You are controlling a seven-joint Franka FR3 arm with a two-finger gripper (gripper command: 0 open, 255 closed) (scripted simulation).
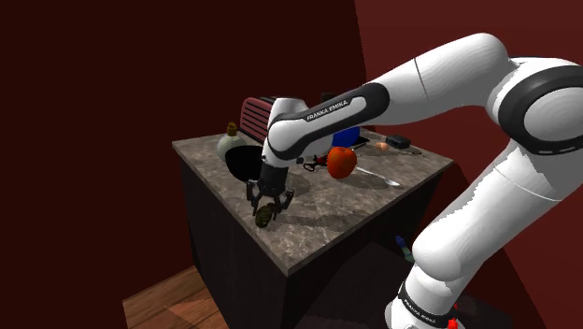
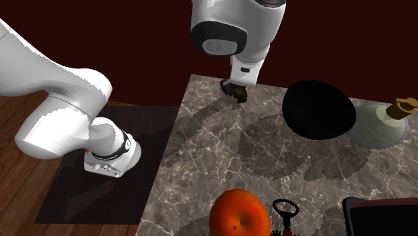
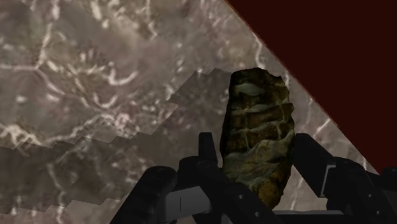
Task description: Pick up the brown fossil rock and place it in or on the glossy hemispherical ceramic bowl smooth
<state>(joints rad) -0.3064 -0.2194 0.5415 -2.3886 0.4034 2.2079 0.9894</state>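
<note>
Marbled counter [image 1: 374, 198] underlies FRANKA EMIKA arm [image 1: 322, 114], jaws clasping fossil rock [image 3: 257, 137].

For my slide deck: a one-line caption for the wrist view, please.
Black gripper clasps the ridged brown fossil rock near the edge of the marbled tabletop.

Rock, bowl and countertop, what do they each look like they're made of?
Rock: rough brownish-olive stone, matte, with ridged bands across it. Bowl: plain flat black with no shine visible, so its material is unclear. Countertop: looks like marble, grey-brown with white veining.
</note>
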